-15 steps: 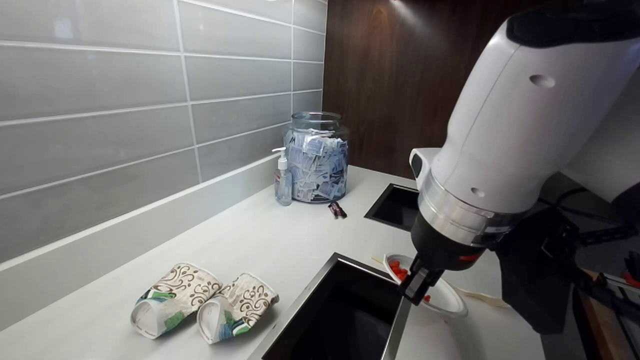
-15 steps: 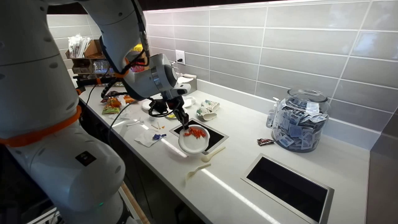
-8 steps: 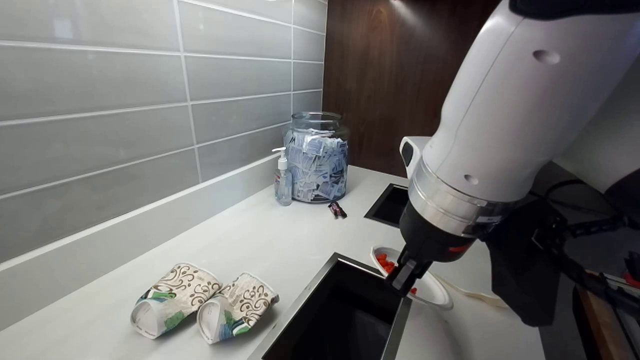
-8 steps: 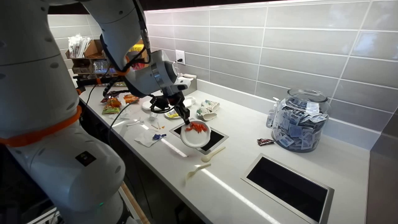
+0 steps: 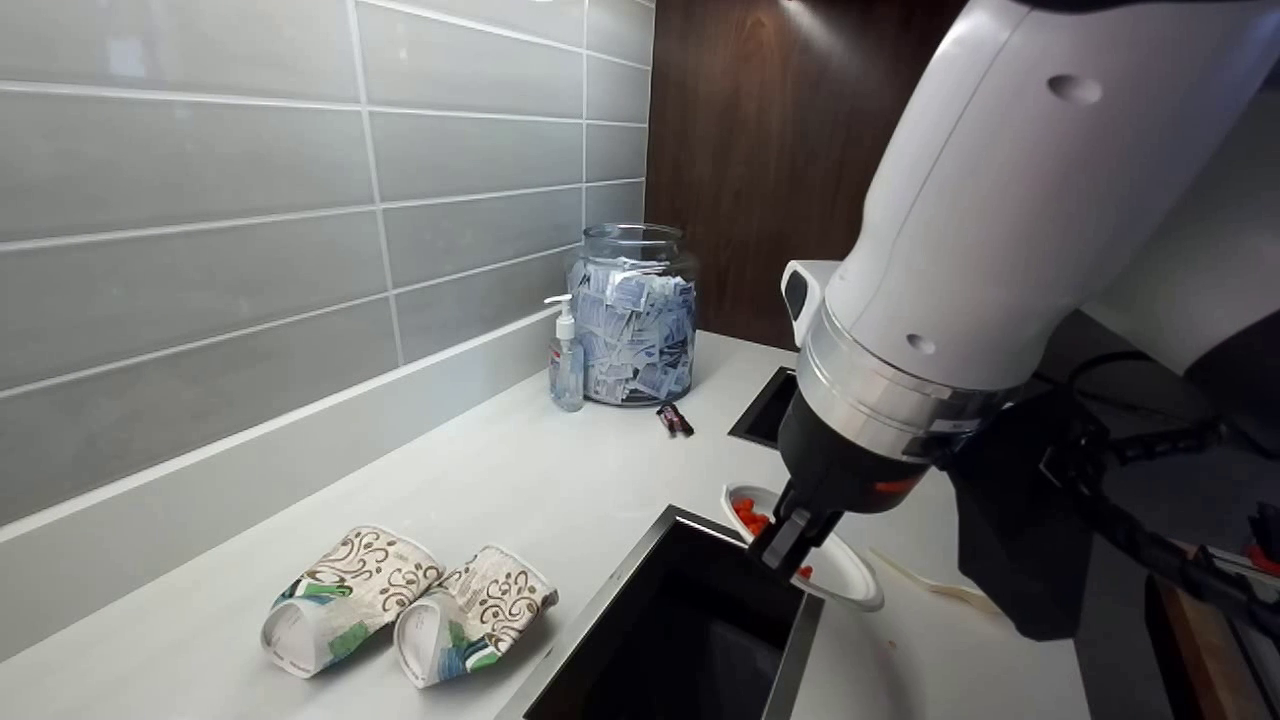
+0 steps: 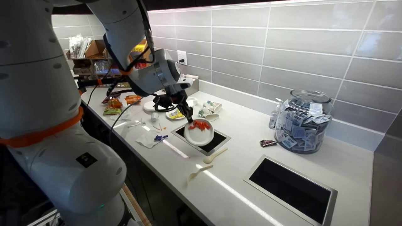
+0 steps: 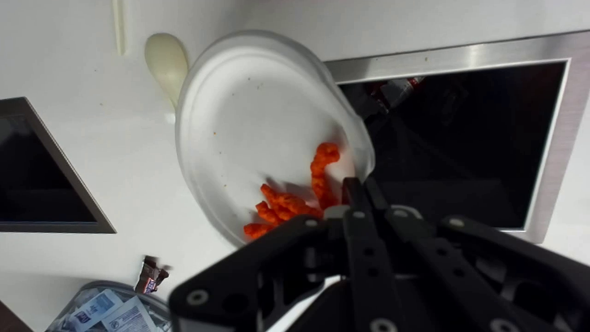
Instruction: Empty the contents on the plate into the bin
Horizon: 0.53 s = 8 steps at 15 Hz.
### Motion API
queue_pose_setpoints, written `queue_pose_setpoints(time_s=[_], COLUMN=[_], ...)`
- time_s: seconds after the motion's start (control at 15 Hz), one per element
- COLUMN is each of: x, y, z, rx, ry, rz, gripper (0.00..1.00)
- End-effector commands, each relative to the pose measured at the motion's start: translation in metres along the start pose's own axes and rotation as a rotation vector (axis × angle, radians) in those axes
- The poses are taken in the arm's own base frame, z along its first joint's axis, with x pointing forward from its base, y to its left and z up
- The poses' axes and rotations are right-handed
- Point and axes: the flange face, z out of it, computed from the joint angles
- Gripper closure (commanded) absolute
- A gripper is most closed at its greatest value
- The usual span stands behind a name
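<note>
Grey tiles (image 6: 232, 44) with pale joints rise behind a white table (image 6: 238, 175), and a dark wood panel (image 5: 770, 180) stands at the far end in an exterior view. Let into the table is the bin (image 7: 461, 59), a black well framed in brushed metal; a red and whitish scrap (image 7: 396, 91) lies inside, too dim to name.

The end effector (image 7: 363, 186) is clenched on the rim of a white plate (image 6: 199, 137) and holds it clear of the table, at a tilt. From the wrist, one side of the plate overlaps the near part of the bin's frame; how much of it hangs over the mouth cannot be told. Red-orange snack pieces (image 7: 286, 203) lie on the plate, bunched toward the gripped side, with small specks (image 7: 215, 133) dotted over the rest of it.

Near the bin lie a pale spoon (image 6: 215, 156) and, beside it, a second pale utensil (image 6: 199, 172). Two crumpled paper cups (image 5: 480, 610) lie side by side between the bin and the tiles. Farther along, a pump bottle (image 5: 567, 370) stands next to a glass jar (image 6: 303, 125) filled with small packets (image 5: 635, 330), and a dark wrapper (image 5: 674, 420) lies near the jar's foot. A second framed well (image 6: 289, 190) is set into the table, well apart from the bin.
</note>
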Motion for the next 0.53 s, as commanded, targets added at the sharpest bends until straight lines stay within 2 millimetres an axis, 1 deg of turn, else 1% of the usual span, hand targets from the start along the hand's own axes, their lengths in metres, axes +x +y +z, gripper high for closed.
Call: queue_pose_setpoints(time_s=[0.0,0.47], x=[0.0048,0.0085], y=[-0.0073,-0.0149], z=[0.0022,0.0012], rx=[0.026,0.089], ry=[0.028,0.066], rz=[-0.022,-0.043], gripper=[0.99,0.99])
